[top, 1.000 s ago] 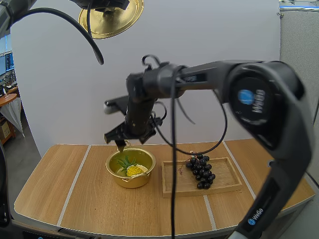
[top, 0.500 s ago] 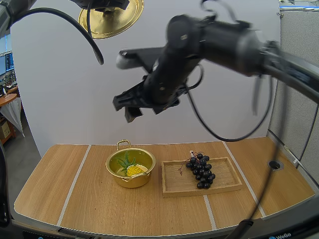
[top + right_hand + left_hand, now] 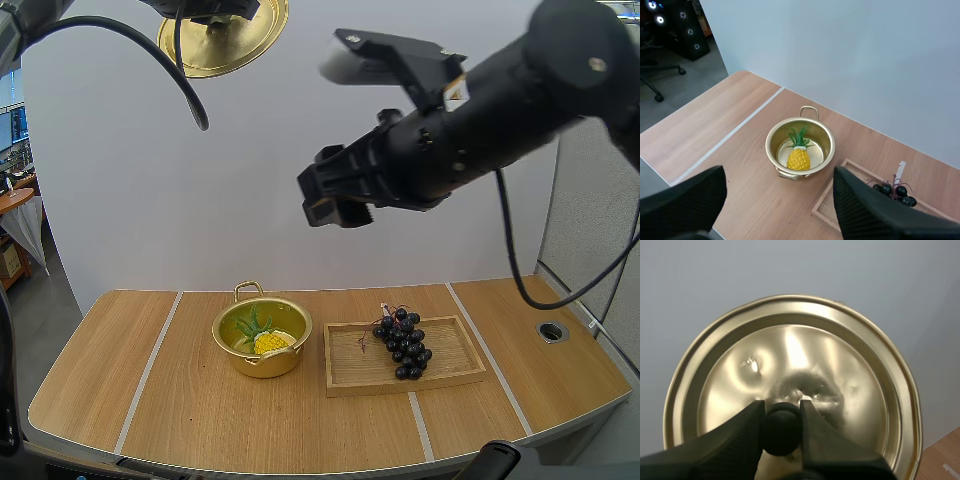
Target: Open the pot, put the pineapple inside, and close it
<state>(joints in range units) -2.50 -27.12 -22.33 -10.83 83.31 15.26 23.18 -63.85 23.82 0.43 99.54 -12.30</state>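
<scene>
High view: the right jaws, over the pot (image 3: 262,362) a second ago, now hang high above the bench (image 3: 200,420), wide apart, empty. Left jaws pinch the knob (image 3: 782,432) of the lid (image 3: 850,355).

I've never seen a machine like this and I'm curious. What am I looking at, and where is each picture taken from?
These are two robot arms at a wooden table. One picture looks down from behind and above; the other two come from cameras on each arm's wrist. On the table sit a gold pot with a pineapple inside and a tray with grapes. The left gripper pinches the black knob of the pot's lid, holding it high. The right gripper is open, empty, high above the table.
</scene>
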